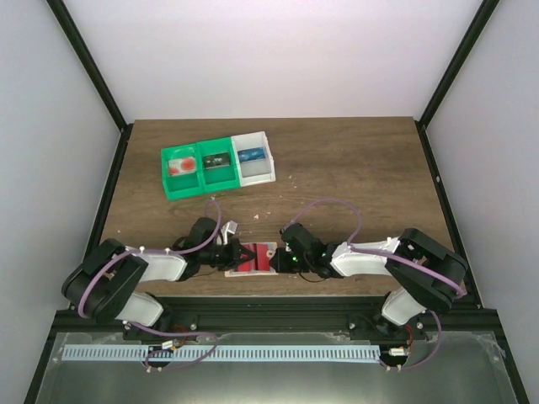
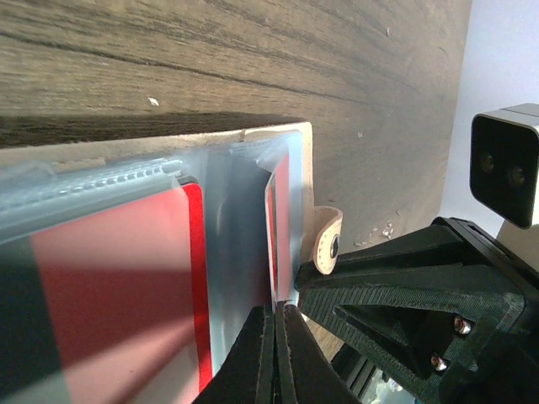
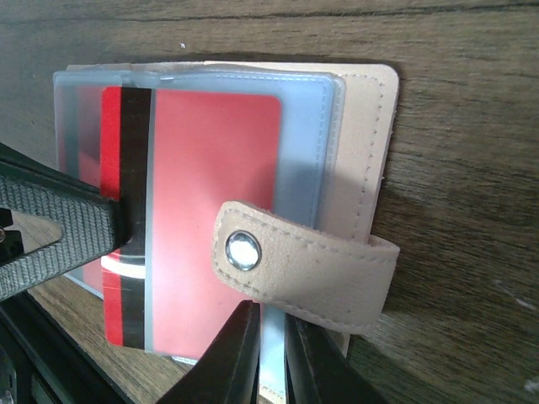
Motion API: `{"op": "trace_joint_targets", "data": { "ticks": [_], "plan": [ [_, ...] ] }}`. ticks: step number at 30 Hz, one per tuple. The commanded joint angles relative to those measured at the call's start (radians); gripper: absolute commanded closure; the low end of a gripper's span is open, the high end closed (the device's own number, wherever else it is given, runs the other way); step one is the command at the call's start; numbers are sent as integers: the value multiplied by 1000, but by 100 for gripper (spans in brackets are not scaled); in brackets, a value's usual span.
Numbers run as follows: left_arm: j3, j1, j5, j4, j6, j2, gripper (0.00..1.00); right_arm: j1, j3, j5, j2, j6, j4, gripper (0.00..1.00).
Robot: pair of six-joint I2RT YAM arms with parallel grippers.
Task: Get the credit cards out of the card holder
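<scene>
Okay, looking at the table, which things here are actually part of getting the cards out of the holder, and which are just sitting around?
Part of the job: card holder; red card in its pocket; red and white card, dark card and blue card, already out.
Just there: green tray and white tray, holding those three cards.

top: you look down on the table (image 1: 354,168) from behind | wrists: close on the card holder (image 3: 370,126), which all share
</scene>
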Motion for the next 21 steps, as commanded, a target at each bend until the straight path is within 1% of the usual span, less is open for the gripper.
{"op": "trace_joint_targets", "data": {
  "ticks": [1,6,12,16,19,21],
  "plan": [
    [-11,20,1,-65,62,-43,100,6,-15,26,34,6,-58,89],
    [2,33,-5,-123,77,-82,100,6,-8,36,33,2,-73,89],
    [42,47,-83,-288,94,-192,100,6,8,49,11,-15,-90,89],
    [83,50,-152,-417,100,-286,100,7,32,71,-64,-58,-104,87],
    [116,59,-200,-497,98,-361,100,8,56,85,-137,-113,-118,83],
    [138,76,-203,-532,96,-399,100,9,73,88,-185,-176,-118,80]
  ]
}}
